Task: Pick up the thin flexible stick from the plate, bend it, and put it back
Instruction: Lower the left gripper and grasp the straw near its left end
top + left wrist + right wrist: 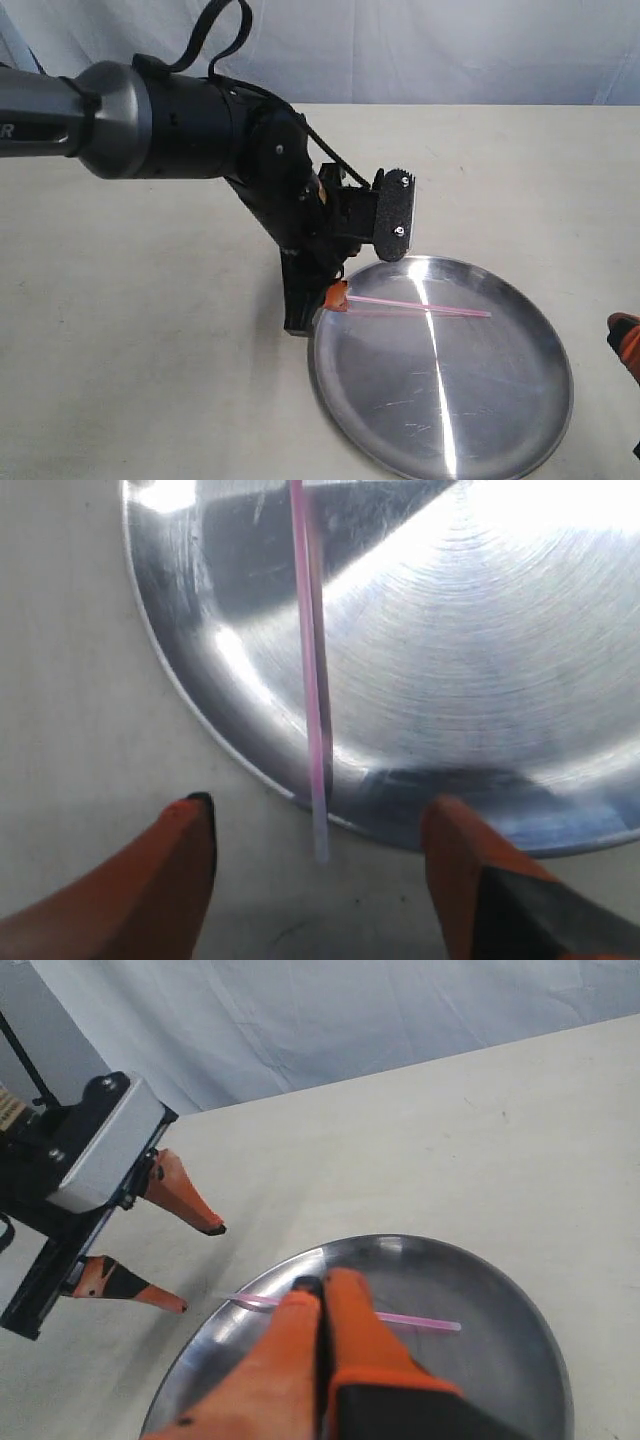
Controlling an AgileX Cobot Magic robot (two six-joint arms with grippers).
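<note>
Where left gripper (pixel 322 802) gapes, stick (pixel 312 680) end lies between.

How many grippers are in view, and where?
2. The left gripper, open, straddles the stick's end at the plate's rim; the right gripper, shut, is right of the plate.

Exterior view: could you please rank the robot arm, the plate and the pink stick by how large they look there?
1. robot arm, largest, though it may be nearer the camera.
2. plate.
3. pink stick, clearly smallest: thin and shorter than the plate is wide.
</note>
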